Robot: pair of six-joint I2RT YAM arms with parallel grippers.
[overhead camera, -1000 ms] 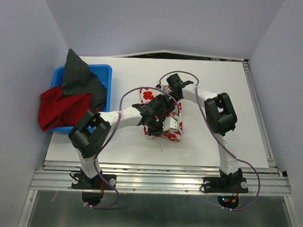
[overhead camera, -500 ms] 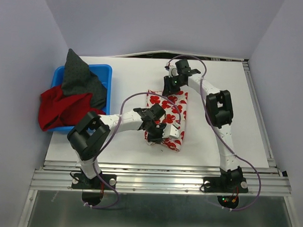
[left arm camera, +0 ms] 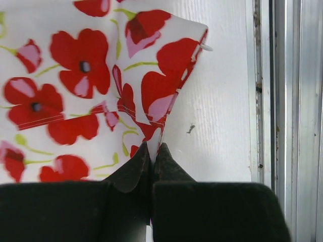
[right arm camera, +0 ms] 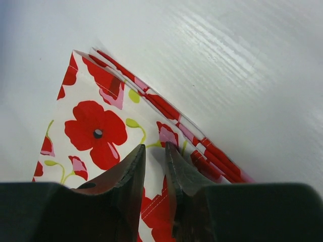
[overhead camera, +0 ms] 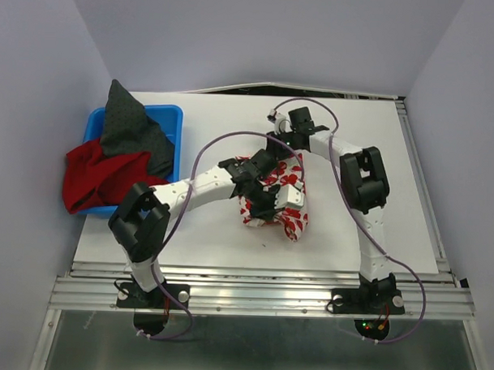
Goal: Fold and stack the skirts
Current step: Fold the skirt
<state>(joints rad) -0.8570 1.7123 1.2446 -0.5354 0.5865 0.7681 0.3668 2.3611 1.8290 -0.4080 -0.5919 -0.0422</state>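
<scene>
The white skirt with red flower print (overhead camera: 288, 220) lies bunched in the middle of the table. My left gripper (overhead camera: 264, 200) is shut on an edge of it, with the cloth spreading up and left in the left wrist view (left arm camera: 75, 75). My right gripper (overhead camera: 287, 154) is at the skirt's far end, its jaws nearly closed on a fold near the layered hem corner (right arm camera: 96, 131). The deep-red skirt (overhead camera: 97, 176) hangs over the near left of the blue bin (overhead camera: 170, 116). The dark grey skirt (overhead camera: 127, 128) lies on top of it in the bin.
The white table (overhead camera: 351, 213) has walls at the back and both sides. A metal rail (overhead camera: 259, 295) runs along the near edge and shows at the right of the left wrist view (left arm camera: 282, 101). Cables loop over both arms.
The skirt was stretched out between the grippers half a second ago. The left gripper has moved up and right, so the cloth is now bunched.
</scene>
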